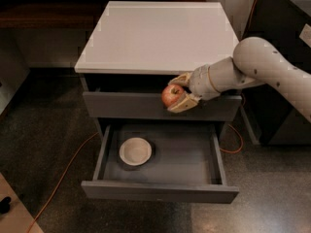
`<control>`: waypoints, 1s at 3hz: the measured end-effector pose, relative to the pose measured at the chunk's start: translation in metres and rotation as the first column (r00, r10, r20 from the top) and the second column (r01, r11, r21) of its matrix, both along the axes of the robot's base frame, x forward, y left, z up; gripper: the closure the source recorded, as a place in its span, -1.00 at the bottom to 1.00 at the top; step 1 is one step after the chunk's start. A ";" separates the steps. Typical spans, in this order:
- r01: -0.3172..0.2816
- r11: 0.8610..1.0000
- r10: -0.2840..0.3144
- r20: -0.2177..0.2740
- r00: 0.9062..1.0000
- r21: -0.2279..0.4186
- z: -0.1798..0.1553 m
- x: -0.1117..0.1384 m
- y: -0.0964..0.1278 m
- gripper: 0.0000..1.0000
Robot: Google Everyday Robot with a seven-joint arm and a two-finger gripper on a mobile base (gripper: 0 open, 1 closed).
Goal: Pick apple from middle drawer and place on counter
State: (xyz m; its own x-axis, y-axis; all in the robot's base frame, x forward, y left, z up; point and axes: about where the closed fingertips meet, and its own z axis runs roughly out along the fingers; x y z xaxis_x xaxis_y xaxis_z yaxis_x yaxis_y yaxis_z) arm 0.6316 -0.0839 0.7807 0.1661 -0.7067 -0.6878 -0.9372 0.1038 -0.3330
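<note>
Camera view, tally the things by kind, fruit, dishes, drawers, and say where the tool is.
Apples: 1, the apple, gripped by the tool in front of the top drawer.
Bowls: 1, the cream bowl inside the open middle drawer.
Drawers: 2 showing, top drawer shut, middle drawer open.
Total: 4.

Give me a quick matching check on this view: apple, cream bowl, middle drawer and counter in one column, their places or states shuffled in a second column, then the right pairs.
Things:
1. apple
2. cream bowl
3. middle drawer
4. counter

Places or states:
A. pulled open
B. pale flat slab on top
C. gripped in the hand, in front of the top drawer
D. resting inside the open drawer, left of centre

Pairs: 1-C, 2-D, 3-A, 4-B
</note>
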 end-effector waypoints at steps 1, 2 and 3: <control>-0.014 1.000 0.014 0.026 1.000 -0.004 0.034 0.010 0.000 1.00; -0.017 1.000 0.017 0.042 0.999 -0.007 0.062 0.024 -0.002 1.00; -0.011 1.000 0.010 0.054 0.999 0.005 0.087 0.042 -0.008 1.00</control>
